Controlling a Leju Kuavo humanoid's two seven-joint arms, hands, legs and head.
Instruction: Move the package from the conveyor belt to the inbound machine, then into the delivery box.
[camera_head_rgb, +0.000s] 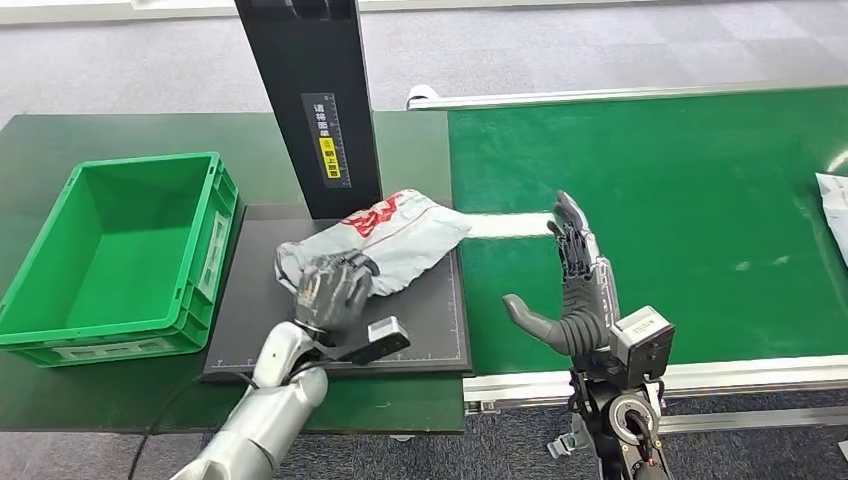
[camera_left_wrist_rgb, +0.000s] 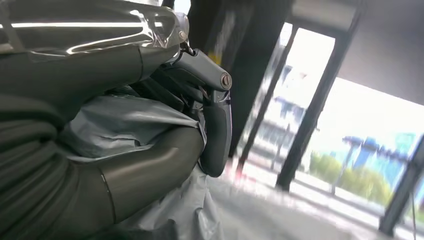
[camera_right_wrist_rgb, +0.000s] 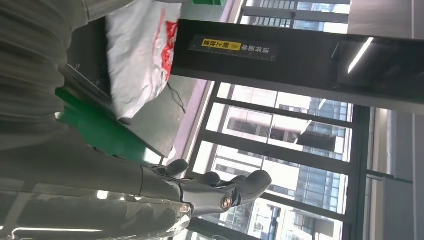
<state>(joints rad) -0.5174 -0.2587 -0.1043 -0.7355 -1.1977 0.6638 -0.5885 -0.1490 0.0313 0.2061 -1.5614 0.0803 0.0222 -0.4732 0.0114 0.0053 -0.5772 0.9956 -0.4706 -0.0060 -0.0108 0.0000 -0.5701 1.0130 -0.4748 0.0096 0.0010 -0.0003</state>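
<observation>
The package (camera_head_rgb: 385, 240) lies on the dark plate of the inbound machine (camera_head_rgb: 440, 330), at the foot of its black post, so the first step looks done. The left robot hand (camera_head_rgb: 332, 290) is on the near end of the package; in the left wrist view its fingers are closed around the grey film, so it grips it. The right robot hand (camera_head_rgb: 572, 285) stands over the belt (camera_head_rgb: 680, 180) with fingers apart and holds nothing. The next move calls for lifting the package and carrying it left, into the green box (camera_head_rgb: 120, 250) beside the machine.
</observation>
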